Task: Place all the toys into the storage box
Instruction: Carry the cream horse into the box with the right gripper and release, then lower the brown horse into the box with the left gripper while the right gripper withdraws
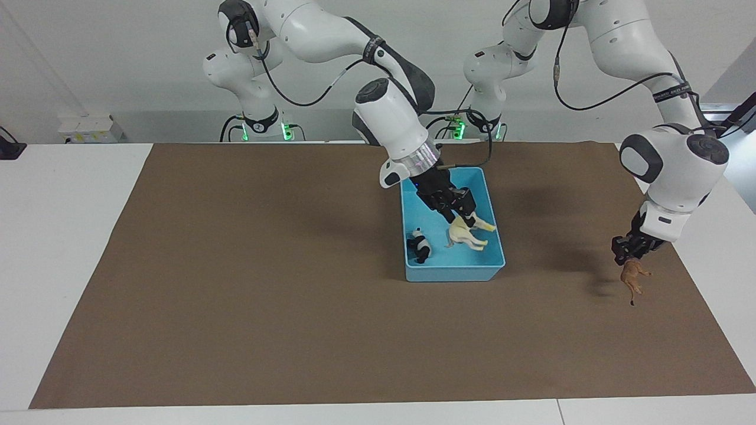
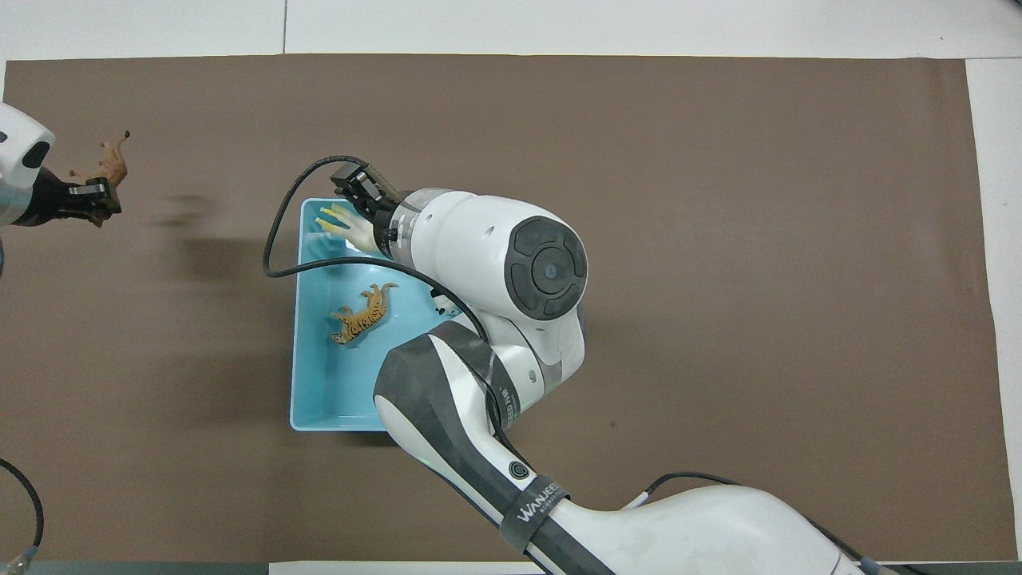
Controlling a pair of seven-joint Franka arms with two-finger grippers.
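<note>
The light blue storage box [image 1: 455, 273] stands mid-table, also in the overhead view [image 2: 327, 391]. My right gripper [image 1: 465, 219] reaches down over it, open above the cream-white horse [image 1: 469, 237], which also shows in the overhead view [image 2: 343, 228]. The panda [image 1: 420, 245] lies in the box beside the horse. The orange tiger [image 2: 363, 313] lies in the box, hidden by the right arm in the facing view. My left gripper [image 1: 628, 254] is shut on the brown lion [image 1: 633, 277] and holds it above the mat toward the left arm's end, clear of the box; the lion also shows in the overhead view [image 2: 112, 164].
A brown mat [image 1: 236, 295] covers most of the white table. Small white boxes [image 1: 88, 127] sit off the mat by the right arm's base. The right arm's elbow and wrist hang over the box.
</note>
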